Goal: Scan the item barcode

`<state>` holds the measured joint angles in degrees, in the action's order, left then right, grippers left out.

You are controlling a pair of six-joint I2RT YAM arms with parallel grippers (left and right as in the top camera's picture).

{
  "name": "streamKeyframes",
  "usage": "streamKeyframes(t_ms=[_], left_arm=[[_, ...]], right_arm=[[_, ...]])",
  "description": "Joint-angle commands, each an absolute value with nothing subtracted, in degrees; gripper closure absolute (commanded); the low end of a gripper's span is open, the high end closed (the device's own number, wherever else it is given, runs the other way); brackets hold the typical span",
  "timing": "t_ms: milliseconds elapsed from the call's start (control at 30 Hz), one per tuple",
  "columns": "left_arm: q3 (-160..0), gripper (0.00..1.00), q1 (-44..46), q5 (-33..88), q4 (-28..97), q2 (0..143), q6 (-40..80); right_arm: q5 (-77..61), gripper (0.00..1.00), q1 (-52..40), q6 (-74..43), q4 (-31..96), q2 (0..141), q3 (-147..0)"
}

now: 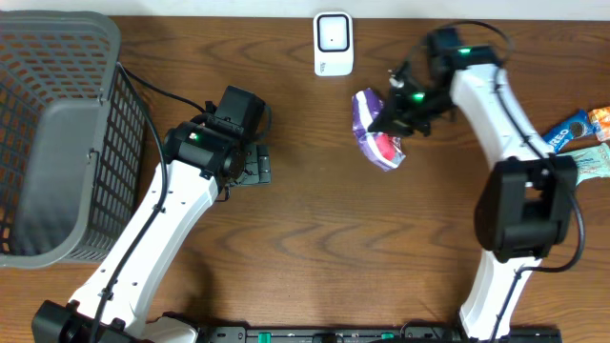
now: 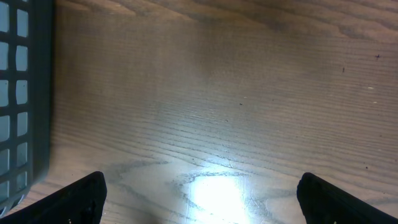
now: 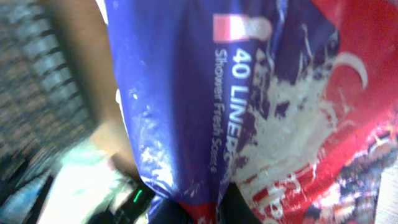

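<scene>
Liner packet (image 1: 378,133), purple with a red and white patch, sits at about one o'clock from the middle of the table (image 1: 315,238) in the overhead view, near the white scanner (image 1: 333,43) and at five o'clock from it. The scanner stands at twelve o'clock by the table's far edge. The right gripper (image 1: 386,119) has its jaws pinched narrow on the packet's upper end; whether the packet rests on the wood or hangs just above it cannot be told. The left gripper (image 1: 255,167) is at nine o'clock from the packet and well apart from it, with its jaws wide and nothing between them. A grey mesh basket (image 1: 57,38) fills the ten o'clock corner, and a few snack packs (image 1: 581,129) lie at three o'clock by the edge. In the left wrist view, the two dark fingertips (image 2: 81,196) stand far apart over bare wood, with the basket's wall at nine o'clock. In the right wrist view, the packet fills nearly the whole frame, its print reading "40 LINERS" and "Shower Fresh Scent"; the background at nine o'clock is blurred.
</scene>
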<state>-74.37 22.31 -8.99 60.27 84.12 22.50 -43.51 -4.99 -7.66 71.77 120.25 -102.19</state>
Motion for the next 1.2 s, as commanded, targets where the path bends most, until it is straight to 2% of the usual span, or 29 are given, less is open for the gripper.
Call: streamKeyframes(t_ms=[0, 167, 233, 733, 800, 1000, 1167], left_arm=[[-74.5, 0.02, 22.5, -9.7, 60.6, 84.3, 22.8], [-74.5, 0.02, 22.5, -9.7, 60.6, 84.3, 22.8], [-74.5, 0.02, 22.5, -9.7, 60.6, 84.3, 22.8], [-74.5, 0.02, 22.5, -9.7, 60.6, 84.3, 22.8], [-74.5, 0.02, 22.5, -9.7, 60.6, 84.3, 22.8], [-74.5, 0.02, 22.5, -9.7, 60.6, 84.3, 22.8], [-74.5, 0.02, 22.5, -9.7, 60.6, 84.3, 22.8]], right_arm=[[-61.8, 0.99, -1.8, 15.1, 77.3, 119.4, -101.2], [-60.7, 0.99, -0.3, 42.2, 92.9, 119.4, -98.2], [-60.6, 0.99, 0.2, 47.7, 96.7, 119.4, -96.5], [-61.1, 0.99, 2.7, 48.9, 97.3, 119.4, -90.9], [-59.8, 0.99, 2.7, 45.3, 95.6, 119.4, -90.9], [-45.4, 0.99, 1.8, 10.5, 79.6, 119.3, -93.2], [-29.9, 0.99, -1.4, -8.4, 73.8, 119.0, -98.9]])
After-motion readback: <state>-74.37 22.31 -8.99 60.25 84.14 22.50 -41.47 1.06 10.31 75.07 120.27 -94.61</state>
